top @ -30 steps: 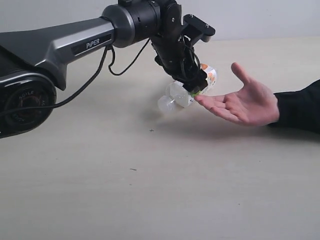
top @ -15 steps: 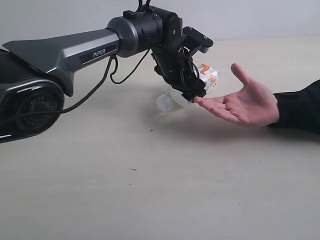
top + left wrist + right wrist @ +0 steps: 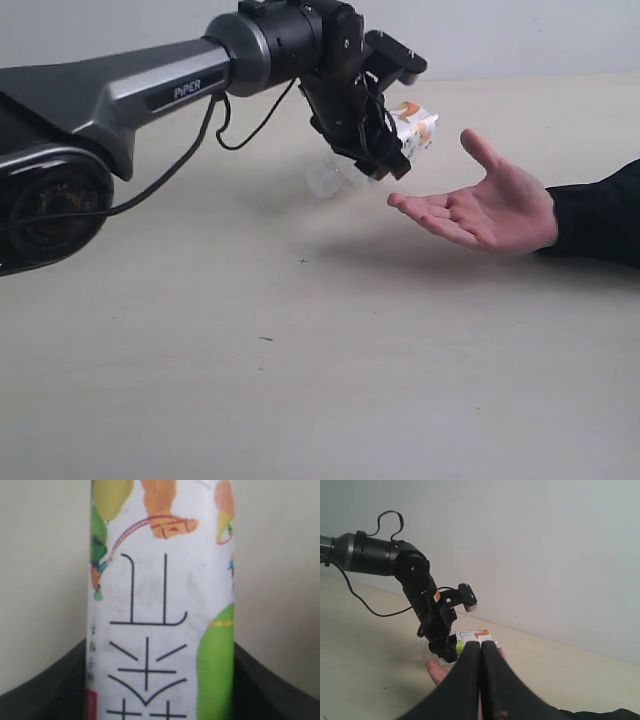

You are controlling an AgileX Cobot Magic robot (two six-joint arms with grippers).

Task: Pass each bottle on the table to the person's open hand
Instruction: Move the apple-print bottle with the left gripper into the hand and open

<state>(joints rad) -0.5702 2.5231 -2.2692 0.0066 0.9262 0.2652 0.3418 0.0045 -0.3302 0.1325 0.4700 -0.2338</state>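
My left gripper [image 3: 386, 150] is shut on the clear bottle with the white fruit label [image 3: 412, 128], held in the air and tilted, its pale cap end [image 3: 322, 180] pointing down-left. The bottle hangs just above and left of the fingertips of the person's open hand [image 3: 485, 208], palm up over the table [image 3: 300, 380], with a gap between them. The label [image 3: 160, 605] fills the left wrist view between dark fingers [image 3: 60, 680]. My right gripper [image 3: 480, 647] is shut and empty, looking at the bottle [image 3: 470, 635] and the hand [image 3: 437, 671]. The other bottles are out of view.
The left arm [image 3: 150, 90] stretches in from the left, with a loose black cable [image 3: 215, 130] hanging under it. The person's dark sleeve [image 3: 600, 215] comes in from the right edge. A pale wall [image 3: 545, 555] stands behind the table.
My left gripper has lifted the bottle up and a little back, from touching the hand's fingertips to hanging above them. The hand has stayed in place.
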